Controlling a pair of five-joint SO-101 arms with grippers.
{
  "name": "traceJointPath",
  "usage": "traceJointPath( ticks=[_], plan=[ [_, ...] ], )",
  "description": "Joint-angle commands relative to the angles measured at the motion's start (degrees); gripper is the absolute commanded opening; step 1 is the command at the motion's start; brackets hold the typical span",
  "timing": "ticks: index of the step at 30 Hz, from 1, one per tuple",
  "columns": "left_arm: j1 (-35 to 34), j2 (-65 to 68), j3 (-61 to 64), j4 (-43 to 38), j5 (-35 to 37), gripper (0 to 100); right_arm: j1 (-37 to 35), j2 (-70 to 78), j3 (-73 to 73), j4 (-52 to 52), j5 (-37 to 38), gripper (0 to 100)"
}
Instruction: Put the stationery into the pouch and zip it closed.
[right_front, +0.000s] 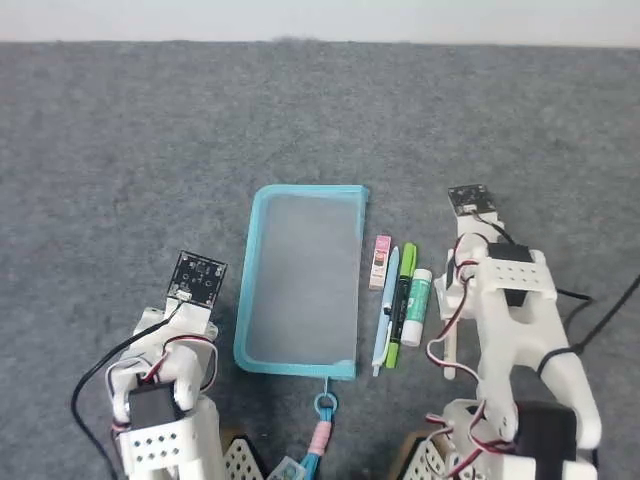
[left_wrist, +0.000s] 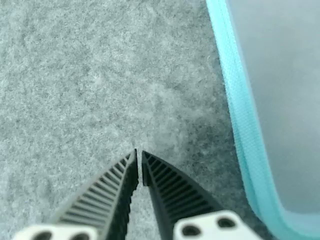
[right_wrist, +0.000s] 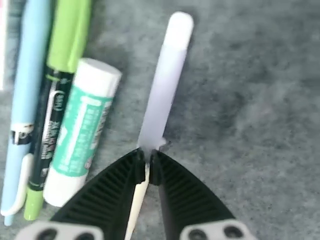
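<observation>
the right gripper is pinched shut on nothing just above the slim white plastic pen off to the right of the flat teal mesh pouch, the left gripper is closed and empty by the pouch's left edge, so I'd grip the pen first, then lift straight up before swinging over.

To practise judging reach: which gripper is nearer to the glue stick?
Right. The right gripper sits just beside the glue stick, shut just above a white pen; the left gripper lies across the pouch from it.
</observation>
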Motion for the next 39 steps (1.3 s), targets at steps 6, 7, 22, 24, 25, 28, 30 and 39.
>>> traceJointPath(
  ticks=[6, 7, 22, 24, 25, 28, 30, 39],
  plan=[
    [-0.3, -0.4, -0.3, 0.2, -0.6, 1, -3.6, -2.0, -1.6, 0.7, -1.1, 15.2],
    [-0.3, -0.4, -0.3, 0.2, -0.6, 1, -4.2, -2.0, -1.1, 0.3, -1.1, 15.1],
    [-0.3, -0.4, -0.3, 0.2, -0.6, 1, -5.4, 4.3, 1.8, -5.5, -1.2, 11.2],
    [-0.3, -0.4, -0.3, 0.2, -0.6, 1, -5.1, 7.1, 0.0, -4.9, -1.2, 8.2],
    [-0.3, -0.4, -0.3, 0.2, -0.6, 1, -5.1, 8.0, -1.1, -3.8, -1.3, 7.2],
    [-0.3, -0.4, -0.3, 0.2, -0.6, 1, -5.1, 9.4, -2.5, -3.1, -1.3, 5.8],
    [-0.3, -0.4, -0.3, 0.2, -0.6, 1, -5.1, 9.4, -2.5, -3.0, -1.3, 5.8],
    [-0.3, -0.4, -0.3, 0.2, -0.6, 1, 8.1, 6.0, -13.9, 5.0, 2.4, 5.8]
  ],
)
